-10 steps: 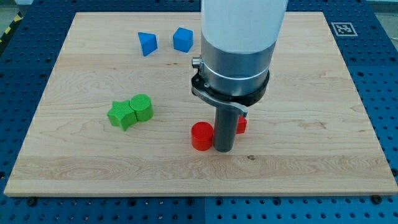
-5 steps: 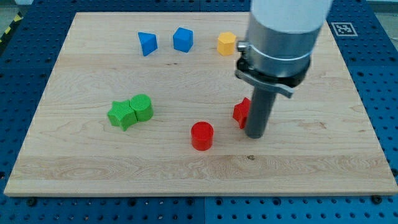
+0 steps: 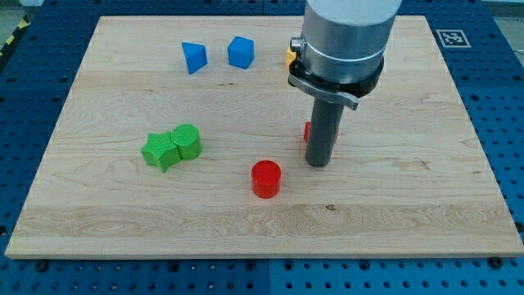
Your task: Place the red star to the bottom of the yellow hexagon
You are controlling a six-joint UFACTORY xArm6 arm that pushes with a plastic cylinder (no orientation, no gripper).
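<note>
My tip [image 3: 318, 162] rests on the board just below the red star [image 3: 308, 131], which is mostly hidden behind the rod; only a red sliver shows at the rod's left edge and a trace at its right. The yellow hexagon [image 3: 291, 56] is near the view's top, almost fully hidden behind the arm's body, with only its left edge showing. The red star lies below the yellow hexagon, some way apart from it.
A red cylinder [image 3: 265, 178] stands to the lower left of my tip. Two green blocks [image 3: 171, 147] touch each other at the left. Two blue blocks [image 3: 194, 56] [image 3: 241, 51] sit at the top left. The wooden board [image 3: 426, 164] lies on a blue perforated table.
The arm moved right, then back left and toward the view's top. The red star was pushed up from beside the red cylinder, and the arm now covers the yellow hexagon.
</note>
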